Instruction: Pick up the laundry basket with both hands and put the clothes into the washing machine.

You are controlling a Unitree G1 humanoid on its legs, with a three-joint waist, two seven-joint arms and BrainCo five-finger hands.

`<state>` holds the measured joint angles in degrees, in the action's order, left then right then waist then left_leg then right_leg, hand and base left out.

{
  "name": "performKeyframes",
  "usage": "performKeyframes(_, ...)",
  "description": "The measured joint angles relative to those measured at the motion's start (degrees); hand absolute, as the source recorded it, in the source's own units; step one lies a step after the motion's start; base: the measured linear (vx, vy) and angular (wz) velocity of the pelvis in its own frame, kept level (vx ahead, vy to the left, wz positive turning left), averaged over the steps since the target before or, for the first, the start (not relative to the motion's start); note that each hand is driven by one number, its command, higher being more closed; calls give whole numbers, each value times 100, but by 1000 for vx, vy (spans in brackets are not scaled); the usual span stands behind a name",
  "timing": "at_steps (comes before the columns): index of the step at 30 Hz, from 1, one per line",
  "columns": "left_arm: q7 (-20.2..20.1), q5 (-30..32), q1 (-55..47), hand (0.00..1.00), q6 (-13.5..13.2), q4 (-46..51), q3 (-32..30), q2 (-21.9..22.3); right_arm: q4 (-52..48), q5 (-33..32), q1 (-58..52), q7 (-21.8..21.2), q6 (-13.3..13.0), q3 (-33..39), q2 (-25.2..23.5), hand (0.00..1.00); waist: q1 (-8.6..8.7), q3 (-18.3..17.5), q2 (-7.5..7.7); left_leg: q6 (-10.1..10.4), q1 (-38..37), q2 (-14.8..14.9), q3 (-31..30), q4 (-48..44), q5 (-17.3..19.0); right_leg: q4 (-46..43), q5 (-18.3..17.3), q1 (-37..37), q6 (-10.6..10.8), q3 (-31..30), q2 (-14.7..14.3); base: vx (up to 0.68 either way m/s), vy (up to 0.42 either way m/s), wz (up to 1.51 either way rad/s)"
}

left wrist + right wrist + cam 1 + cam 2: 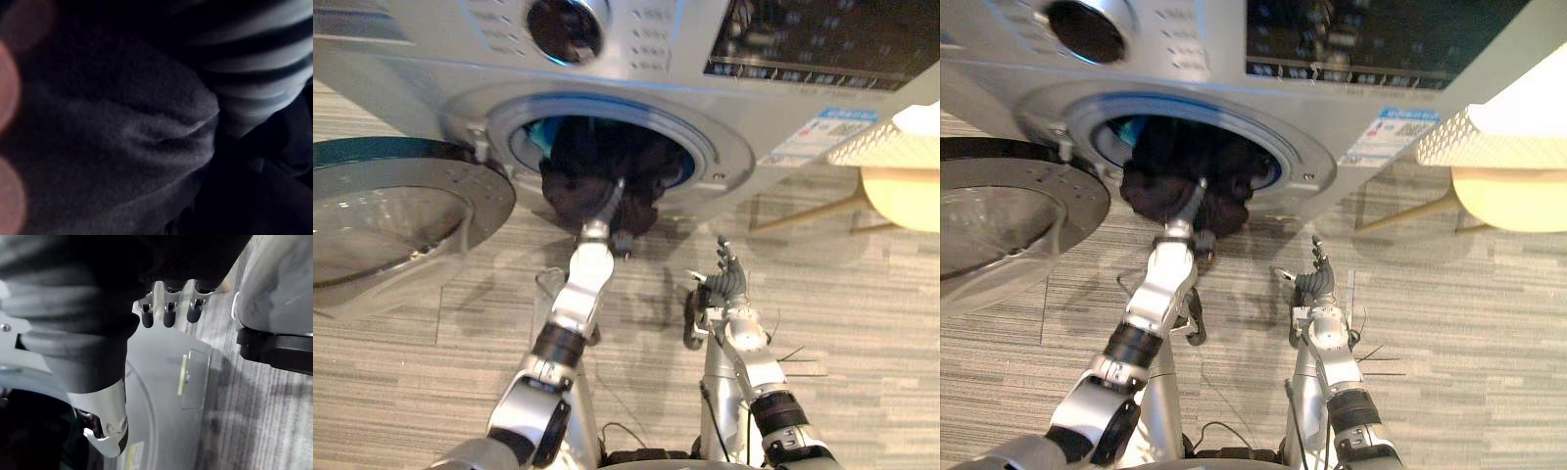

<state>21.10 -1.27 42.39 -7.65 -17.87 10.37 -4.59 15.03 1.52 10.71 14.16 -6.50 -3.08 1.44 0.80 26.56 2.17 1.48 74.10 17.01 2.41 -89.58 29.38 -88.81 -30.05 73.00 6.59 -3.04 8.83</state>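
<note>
At the drum opening [703, 149] of the washing machine [773, 88], a dark wad of clothes [597, 166] sits half in and half out, its lower part sagging over the lip; the left hand [607, 211] is buried in that wad, so I cannot tell whether its fingers are closed on the cloth or flat against it; its wrist camera sees dark fabric pressed close, with the hand's own ribbed thumb beside it. The right hand [728, 280] hangs apart above the floor [862, 323], fingers loosely straight and holding nothing. The main risk, as I judge it, is the overhang; if the left hand draws back with cloth snagged on its fingers, the wad could come out with it and drop to the floor; if the push goes only into the middle, the sagging edge may stay on the lip and get caught when the door [401, 225] swings shut; that door stands wide open just beside the left arm, so a sideways sweep of the elbow could knock it. By count: one washing machine; one door; one dial [566, 27]; one wad of dark clothes, with one blue piece [540, 132] showing behind it; one pale perforated basket [891, 147] off to the right, well apart from both hands; two hands.
</note>
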Motion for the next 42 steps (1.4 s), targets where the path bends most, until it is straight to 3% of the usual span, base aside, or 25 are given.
performKeyframes(2, 117, 146, 904, 100, 55, -1, -1, -444, -370, -52, -38, -63, -127, -14, -62, 0, 139, 2, 31, 2, 380, 63, -86, -174, 2, -156, 21, 360, -17, 19, -67, 9, -72, -16)
performKeyframes(5, 271, 204, 1776, 100, 207, -129, -41, -907, -745, -67, -142, -98, -206, -12, -118, 0, 198, 8, 43, -26, 654, 108, -126, -371, 15, -360, 8, 650, -56, 19, -87, 41, -58, -8)
performKeyframes(7, 304, 248, 2226, 100, 246, -379, -115, -1031, -837, -67, -134, -182, -224, -7, -141, 0, 220, 11, 48, -26, 791, 121, -196, -438, 15, -413, -5, 737, -81, 75, -94, 43, -55, 0)
performKeyframes(10, 325, 440, 3037, 100, 286, -878, -172, -1330, -1009, -90, -121, -231, -319, 18, -221, 0, 252, 50, 181, -15, 956, 137, -269, -524, 22, -509, -33, 874, -109, 115, -96, 17, -37, -1)
performKeyframes(11, 340, 490, 3219, 0, 292, -1013, -209, -1449, -1072, -92, -119, -271, -368, 19, -239, 0, 279, 51, 199, -15, 1026, 146, -288, -555, 22, -524, -33, 931, -110, 126, -103, 18, -48, -8)
performKeyframes(13, 408, 747, 3452, 0, 326, -1248, -283, -1663, -1188, -93, -124, -331, -442, -4, -281, 0, 299, 56, 266, -17, 1134, 198, -290, -587, 24, -531, -22, 1048, -119, 119, -158, 19, -34, -14)
performKeyframes(17, 336, 1532, 3701, 0, 672, -1950, -521, -1865, -1264, -139, -149, -461, -600, -2, -274, 0, 320, 52, 350, -18, 1433, 224, -376, -650, 23, -542, 11, 1284, -150, 189, -190, 30, -24, -8)
performKeyframes(21, -279, 2287, 3739, 0, 1093, -2736, -929, -1861, -1430, -302, -165, -712, -603, -73, -281, 0, 326, 89, 432, -18, 1606, 220, -407, -700, 23, -593, 10, 1436, -151, 214, -185, 43, -20, -1)
performKeyframes(29, -1121, 3303, 3697, 0, 1244, -2962, -1452, -1877, -1660, -504, -433, -1194, -605, -256, -187, 0, 294, 97, 475, -17, 1624, 215, -428, -706, 22, -609, 5, 1437, -160, 235, -170, 9, -5, 0)
performKeyframes(37, -979, 3103, 3472, 0, 1172, -2871, -1418, -2165, -1658, -717, -610, -1329, -692, -454, 59, 0, 257, 87, 471, -13, 1624, 198, -443, -688, 20, -635, -29, 1436, -220, 263, -140, 31, -18, 2)
performKeyframes(42, -258, 2569, 2867, 0, 954, -1222, -1010, -2160, -1652, -639, -665, -1278, -830, -462, 36, 0, 183, 83, 468, 57, 1624, 92, -480, -614, -24, -677, -98, 1416, -292, 324, -13, 42, -27, 12)
